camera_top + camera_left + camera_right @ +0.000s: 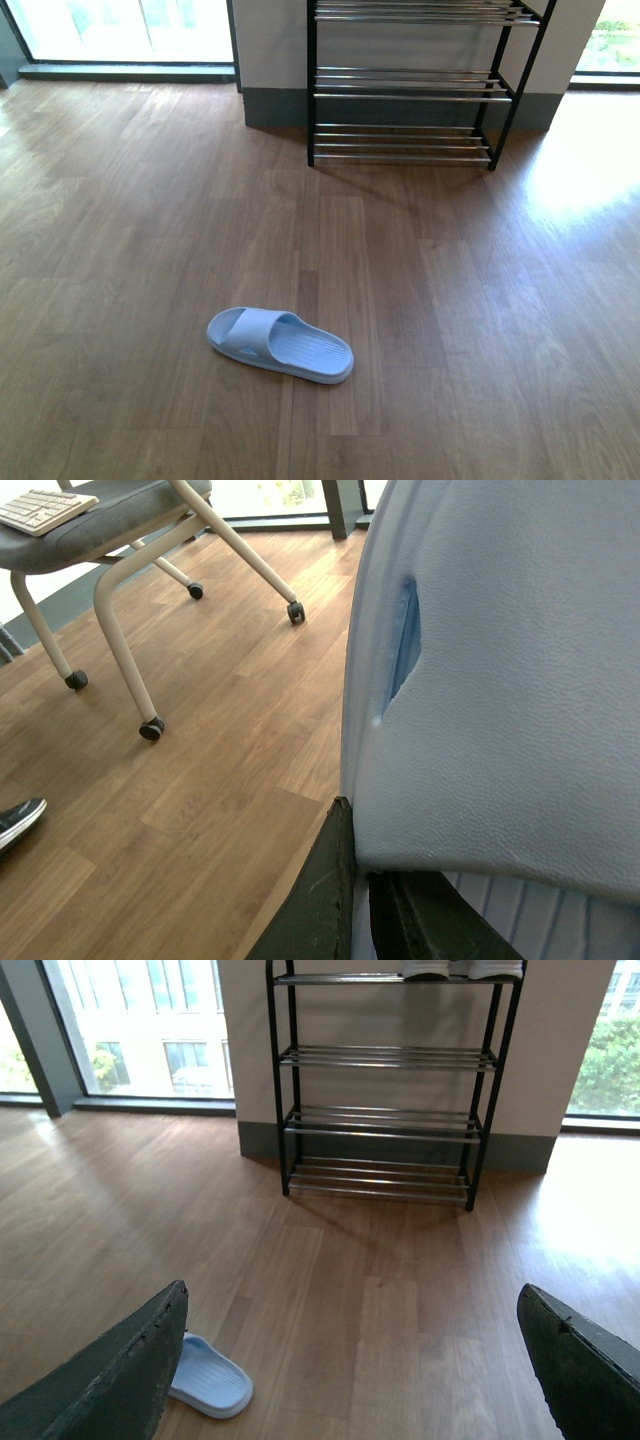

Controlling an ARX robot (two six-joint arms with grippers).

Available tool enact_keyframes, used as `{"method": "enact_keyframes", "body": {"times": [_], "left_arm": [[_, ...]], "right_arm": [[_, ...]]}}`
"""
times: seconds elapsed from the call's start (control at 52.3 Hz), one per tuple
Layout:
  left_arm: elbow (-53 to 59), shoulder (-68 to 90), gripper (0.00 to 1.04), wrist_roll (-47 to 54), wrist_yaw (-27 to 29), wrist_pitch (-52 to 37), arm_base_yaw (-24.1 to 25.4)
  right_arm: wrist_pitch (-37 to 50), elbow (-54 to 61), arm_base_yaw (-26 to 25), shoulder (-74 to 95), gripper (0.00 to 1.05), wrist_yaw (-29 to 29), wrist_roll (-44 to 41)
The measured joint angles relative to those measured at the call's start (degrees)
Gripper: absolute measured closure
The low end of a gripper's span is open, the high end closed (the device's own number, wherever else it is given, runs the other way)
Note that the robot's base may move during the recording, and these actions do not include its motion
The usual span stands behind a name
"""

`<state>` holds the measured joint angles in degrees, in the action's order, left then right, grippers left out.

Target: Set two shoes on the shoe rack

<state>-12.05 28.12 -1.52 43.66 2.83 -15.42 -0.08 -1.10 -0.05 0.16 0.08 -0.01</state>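
Blue slipper (500, 680) is hanging from the left gripper (362, 900), which is pinching its edge to carry it to the shoe rack (410, 95). The right gripper (352, 1295) is hovering wide apart and empty near the other slipper (280, 345), which is lying on the floor (150, 200), well apart from the rack.

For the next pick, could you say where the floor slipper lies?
Front view: the slipper lies on the floor, left of centre, short of the shoe rack.

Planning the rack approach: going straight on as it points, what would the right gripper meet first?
The right gripper, open, aims over bare floor toward the shoe rack; probably the rack's upper part first. Depth is unclear. The slipper lies aside.
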Motion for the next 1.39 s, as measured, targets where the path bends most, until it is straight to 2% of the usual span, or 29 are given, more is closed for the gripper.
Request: {"method": "enact_keyframes", "body": {"times": [0.669, 0.783, 0.822, 0.936, 1.013, 1.089, 1.185, 1.242, 1.395], "left_arm": [[0.1, 0.0, 1.03, 0.0, 0.0, 0.0, -0.1], [0.1, 0.0, 1.03, 0.0, 0.1, 0.0, 0.0], [0.1, 0.0, 1.03, 0.0, 0.0, 0.0, -0.1], [0.1, 0.0, 1.03, 0.0, 0.0, 0.0, -0.1], [0.1, 0.0, 1.03, 0.0, 0.0, 0.0, -0.1], [0.1, 0.0, 1.03, 0.0, 0.0, 0.0, -0.1], [0.1, 0.0, 1.03, 0.0, 0.0, 0.0, -0.1], [0.1, 0.0, 1.03, 0.0, 0.0, 0.0, -0.1], [0.1, 0.0, 1.03, 0.0, 0.0, 0.0, -0.1]], "right_arm": [[0.0, 0.0, 0.0, 0.1, 0.09, -0.3, 0.0], [-3.6, -0.8, -2.4, 3.7, 0.09, -8.9, -3.4], [-2.8, -0.8, -2.4, 6.1, 0.09, -8.9, -4.2], [10.6, -1.5, 1.4, 23.5, 0.09, -3.7, -9.2], [20.6, -2.7, 2.8, 35.3, 0.09, -3.1, -12.3], [36.4, -6.4, 3.7, 55.1, 0.09, -1.1, -16.7], [48.2, -11.1, 4.1, 74.4, 0.09, 0.1, -21.3], [51.1, -14.8, 4.5, 87.4, 0.09, 0.0, -23.8], [53.9, -20.2, 5.8, 106.5, 0.09, 0.4, -28.2]]}}
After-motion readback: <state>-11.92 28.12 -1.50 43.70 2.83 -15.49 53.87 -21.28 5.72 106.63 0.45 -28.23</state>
